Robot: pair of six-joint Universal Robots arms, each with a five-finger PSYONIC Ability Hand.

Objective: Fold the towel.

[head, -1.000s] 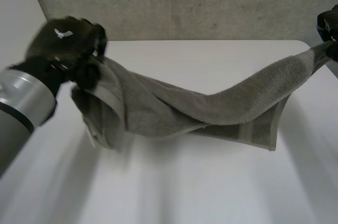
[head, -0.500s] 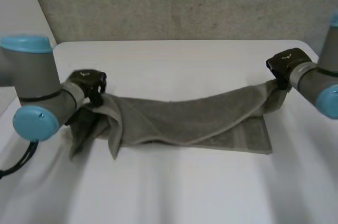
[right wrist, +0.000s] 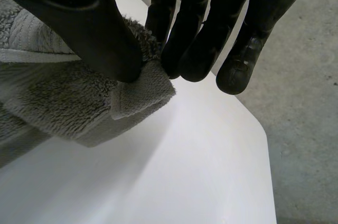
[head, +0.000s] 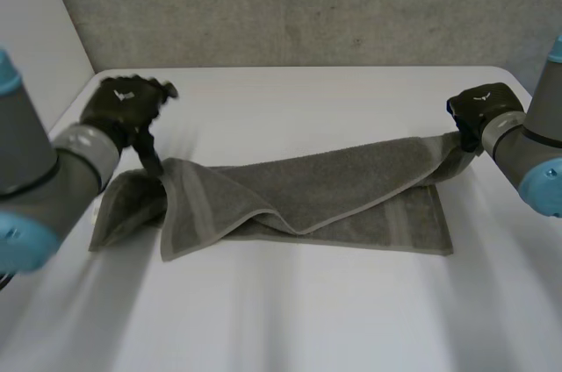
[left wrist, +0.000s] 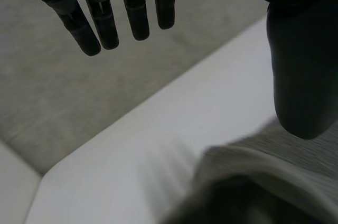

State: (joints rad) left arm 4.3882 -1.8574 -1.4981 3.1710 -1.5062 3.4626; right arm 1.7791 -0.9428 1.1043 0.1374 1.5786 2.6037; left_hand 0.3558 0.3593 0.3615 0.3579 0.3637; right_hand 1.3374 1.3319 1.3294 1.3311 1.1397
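Observation:
A grey towel [head: 334,192] lies lengthwise across the white table [head: 299,319], loosely doubled over with a rumpled left end. My left hand [head: 118,107] hovers just above that left end, its fingers [left wrist: 103,15] straight and spread apart from the thumb, holding nothing. The towel's bunched edge [left wrist: 248,182] sits below its thumb. My right hand [head: 479,110] is at the towel's far right corner. Its thumb [right wrist: 95,23] and fingers pinch that corner [right wrist: 140,89] and hold it slightly off the table.
A grey textured wall [head: 307,3] runs behind the table's far edge. Bare table surface stretches in front of the towel and behind it. The table's rounded far right corner [right wrist: 259,129] is close to my right hand.
My left hand has opened and let go of the towel's left end, which dropped onto the table. The towel now lies lower and flatter. My right hand keeps its pinch.

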